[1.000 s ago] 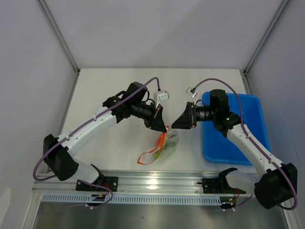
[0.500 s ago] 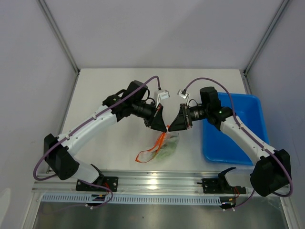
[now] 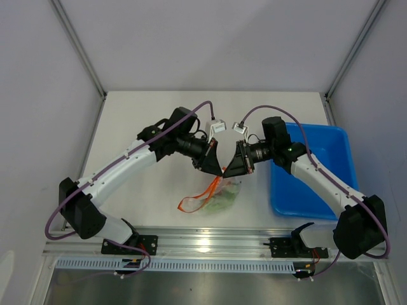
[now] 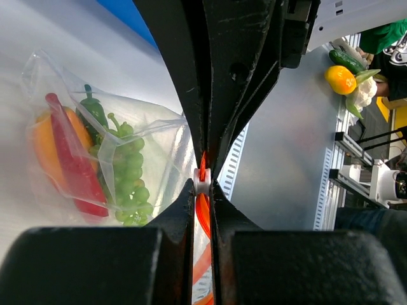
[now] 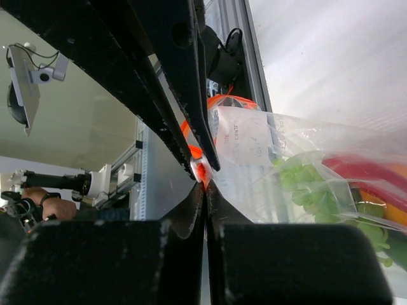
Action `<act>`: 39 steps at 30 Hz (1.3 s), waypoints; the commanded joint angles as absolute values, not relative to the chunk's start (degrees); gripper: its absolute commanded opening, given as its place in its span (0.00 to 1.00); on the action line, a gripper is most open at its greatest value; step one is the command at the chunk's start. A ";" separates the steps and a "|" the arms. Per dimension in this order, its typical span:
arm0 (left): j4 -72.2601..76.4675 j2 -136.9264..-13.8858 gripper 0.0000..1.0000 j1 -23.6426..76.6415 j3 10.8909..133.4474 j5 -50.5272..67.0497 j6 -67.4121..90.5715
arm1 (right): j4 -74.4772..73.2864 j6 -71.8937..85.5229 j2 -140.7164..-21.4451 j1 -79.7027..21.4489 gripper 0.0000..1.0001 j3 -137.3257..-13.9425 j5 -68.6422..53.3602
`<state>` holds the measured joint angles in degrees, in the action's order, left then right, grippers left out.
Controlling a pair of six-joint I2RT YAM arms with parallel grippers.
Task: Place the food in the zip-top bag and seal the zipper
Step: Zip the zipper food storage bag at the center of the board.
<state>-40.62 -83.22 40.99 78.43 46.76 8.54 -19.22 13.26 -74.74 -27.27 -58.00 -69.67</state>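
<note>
The clear zip-top bag (image 3: 222, 194) hangs between my two grippers, just above the table. It holds the food: green grapes (image 4: 129, 175), a red pepper piece (image 4: 70, 168), an orange pepper and a green pepper piece (image 4: 94, 109). My left gripper (image 3: 217, 169) is shut on the orange-red zipper (image 4: 203, 213), just behind its white slider (image 4: 202, 182). My right gripper (image 3: 230, 170) faces it tip to tip and is shut on the zipper (image 5: 202, 170) at the slider. The bag (image 5: 305, 171) with grapes (image 5: 304, 184) shows in the right wrist view. A loose zipper loop (image 3: 189, 203) hangs left.
A blue tray (image 3: 315, 181) lies on the table to the right, under my right arm. The aluminium rail (image 3: 210, 244) runs along the table's near edge, below the bag. Grey walls close in the back and sides.
My right gripper has moved left and met my left gripper at the bag's mouth. The orange loop of the bag has swung a little left. My left arm has stayed put.
</note>
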 commanded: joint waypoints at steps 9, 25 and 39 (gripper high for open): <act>-39.29 -82.88 0.01 41.22 78.93 48.43 9.75 | 4.93 35.34 -69.96 -27.34 0.00 -51.94 -59.78; -39.64 -82.35 0.01 41.84 77.61 43.69 11.60 | 7.21 42.27 -66.80 -22.33 0.00 -50.45 -57.66; -40.43 -79.98 0.04 42.89 75.06 43.51 11.43 | 7.74 43.77 -64.16 -20.13 0.00 -48.52 -56.51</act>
